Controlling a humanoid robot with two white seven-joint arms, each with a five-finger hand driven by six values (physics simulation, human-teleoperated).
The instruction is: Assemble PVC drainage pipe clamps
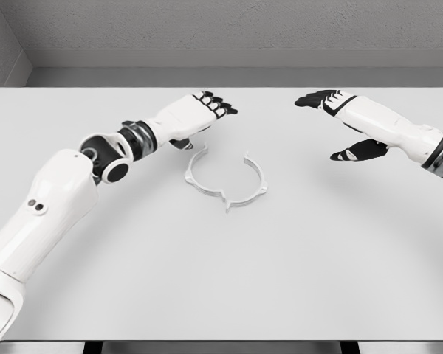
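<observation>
A white PVC pipe clamp (225, 182) lies flat on the table, a thin ring of two half-arcs with small tabs and a gap at its far side. My left hand (201, 112) hovers just above and behind the ring's left arc, fingers relaxed and holding nothing. My right hand (338, 118) is farther off to the right of the ring, fingers spread with the thumb hanging low, also empty.
The white table (221, 280) stretches across the whole view, with its front edge at the bottom. A grey wall (221, 29) rises behind the far edge.
</observation>
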